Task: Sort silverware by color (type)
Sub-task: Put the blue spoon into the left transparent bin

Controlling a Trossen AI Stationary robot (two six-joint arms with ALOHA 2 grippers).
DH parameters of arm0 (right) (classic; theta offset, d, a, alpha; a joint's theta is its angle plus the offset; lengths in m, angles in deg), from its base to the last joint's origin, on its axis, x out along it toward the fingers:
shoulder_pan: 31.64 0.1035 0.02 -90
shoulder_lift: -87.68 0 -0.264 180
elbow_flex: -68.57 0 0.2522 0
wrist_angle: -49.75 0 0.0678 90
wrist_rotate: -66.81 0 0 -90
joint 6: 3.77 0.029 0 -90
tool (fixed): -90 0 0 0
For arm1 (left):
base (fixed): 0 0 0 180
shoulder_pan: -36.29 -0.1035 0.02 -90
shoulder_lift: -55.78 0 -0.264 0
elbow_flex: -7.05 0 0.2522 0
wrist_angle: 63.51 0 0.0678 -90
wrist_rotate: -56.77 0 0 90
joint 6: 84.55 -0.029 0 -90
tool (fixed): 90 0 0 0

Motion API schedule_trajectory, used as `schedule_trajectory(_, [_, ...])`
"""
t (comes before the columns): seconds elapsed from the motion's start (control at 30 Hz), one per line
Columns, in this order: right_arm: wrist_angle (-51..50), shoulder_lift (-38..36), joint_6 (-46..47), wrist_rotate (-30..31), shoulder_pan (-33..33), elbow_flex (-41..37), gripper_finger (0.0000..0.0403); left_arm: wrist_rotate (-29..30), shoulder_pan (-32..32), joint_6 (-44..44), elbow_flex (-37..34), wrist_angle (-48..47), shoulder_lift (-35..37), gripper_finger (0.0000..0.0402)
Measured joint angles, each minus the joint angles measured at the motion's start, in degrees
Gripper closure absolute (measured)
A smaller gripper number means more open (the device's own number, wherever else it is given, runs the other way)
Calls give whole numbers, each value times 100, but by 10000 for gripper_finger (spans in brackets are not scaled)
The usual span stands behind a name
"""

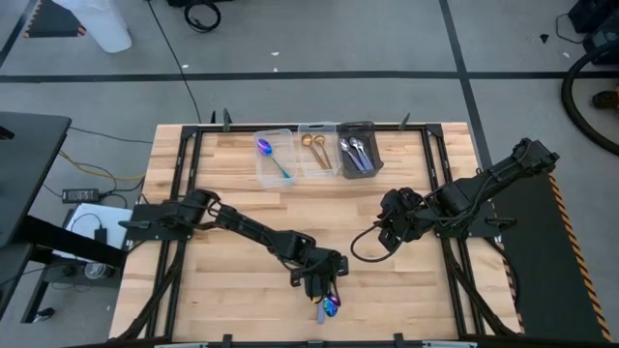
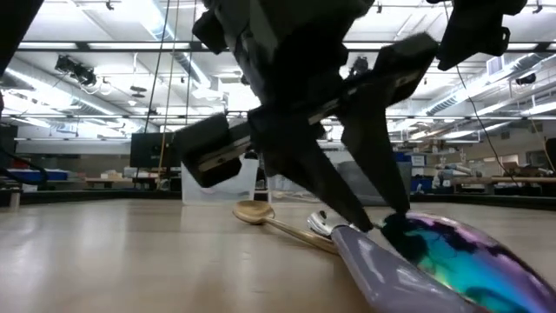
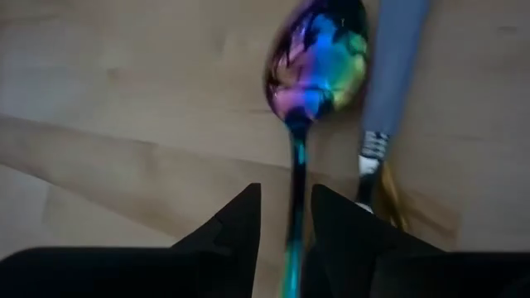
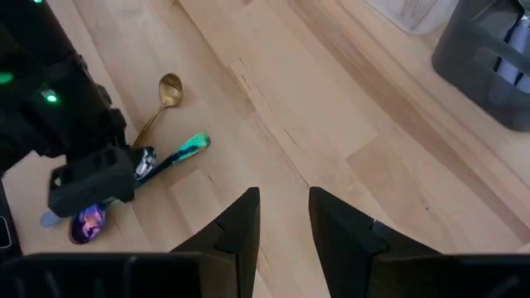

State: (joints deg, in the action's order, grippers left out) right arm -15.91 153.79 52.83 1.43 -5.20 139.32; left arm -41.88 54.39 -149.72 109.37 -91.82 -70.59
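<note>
Left gripper [image 3: 286,217] is hovering low over the near-centre tabletop [image 1: 242,280], fingers [image 3: 236,223] slightly spread and straddling the iridescent spoon [image 3: 315,62], whose handle is running lengthwise between them, bowl pointing away; right gripper [image 4: 281,217], fingers parted and empty, is waiting farther right.

An iridescent blue-purple spoon [image 3: 316,58] lies on the table's front edge, its teal handle between the left gripper's [image 3: 286,217] fingers. A gold spoon [image 4: 162,98] and a silver utensil [image 4: 144,162] lie beside it.
</note>
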Motion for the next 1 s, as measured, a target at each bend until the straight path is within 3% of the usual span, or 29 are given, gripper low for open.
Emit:
schedule_trajectory(0.63, [44, 0, -22, 87, 0, 0, 286, 28, -7, 44, 2, 109, -141, 288])
schedule_trajectory(1.0, [42, 0, -22, 87, 0, 0, 286, 31, -4, 23, 0, -3, -148, 362])
